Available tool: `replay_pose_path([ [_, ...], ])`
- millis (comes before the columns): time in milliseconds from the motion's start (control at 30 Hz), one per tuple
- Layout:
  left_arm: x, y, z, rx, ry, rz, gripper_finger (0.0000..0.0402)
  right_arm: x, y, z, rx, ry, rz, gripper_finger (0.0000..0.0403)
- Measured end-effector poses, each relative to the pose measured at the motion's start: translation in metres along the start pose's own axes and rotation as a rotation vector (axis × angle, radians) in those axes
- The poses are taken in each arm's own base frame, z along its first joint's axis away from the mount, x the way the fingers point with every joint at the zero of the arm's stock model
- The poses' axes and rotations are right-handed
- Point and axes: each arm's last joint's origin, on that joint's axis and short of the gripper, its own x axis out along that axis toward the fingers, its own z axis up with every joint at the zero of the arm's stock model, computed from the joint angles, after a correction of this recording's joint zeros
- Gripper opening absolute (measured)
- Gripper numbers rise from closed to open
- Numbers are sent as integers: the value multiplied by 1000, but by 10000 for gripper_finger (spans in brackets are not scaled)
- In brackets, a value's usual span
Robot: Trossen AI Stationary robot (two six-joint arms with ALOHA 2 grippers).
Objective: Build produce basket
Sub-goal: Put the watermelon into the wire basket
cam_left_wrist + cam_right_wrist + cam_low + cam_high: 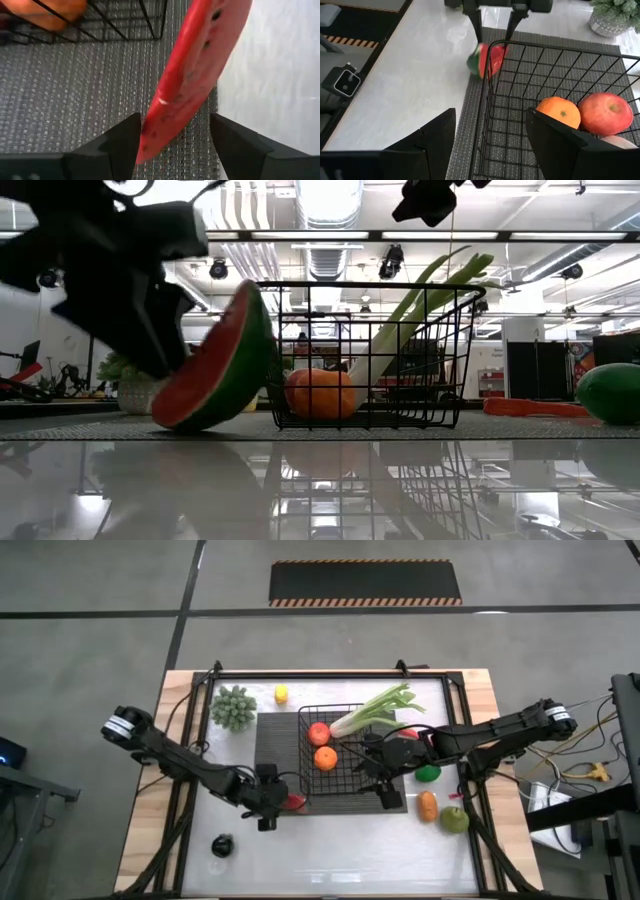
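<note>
Watermelon slice leans tilted on the ribbed mat just outside the basket's near-left corner, between the parted fingers of the left hand, which do not visibly grip it. Inside the basket lie an orange, a red apple and a leek jutting over the far rim. The right hand hovers over the basket's near-right side, fingers apart and empty. A green piece, a stout orange-brown item and a pear sit on the counter to the right.

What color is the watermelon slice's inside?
Red with dark seeds on the watermelon slice, clearest in the left wrist view.
</note>
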Motion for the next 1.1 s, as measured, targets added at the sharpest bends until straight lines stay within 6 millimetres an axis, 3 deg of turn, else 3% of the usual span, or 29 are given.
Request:
replay_pose_path([
  [400, 3, -2, 2, 24, -32, -14, 161, 0, 0, 1, -15, -12, -1, 226],
  [667, 5, -3, 2, 65, -26, -36, 21, 0, 0, 2, -28, -25, -3, 226],
  [900, -6, -5, 8, 92, -17, -31, 20, 0, 0, 2, -40, -24, -2, 226],
  [1000, -27, -13, 16, 206, -6, -20, 20, 0, 0, 2, -44, -24, -2, 226],
  [1100, -49, -28, 11, 569, 14, -46, 20, 0, 0, 2, -56, -24, -2, 226],
])
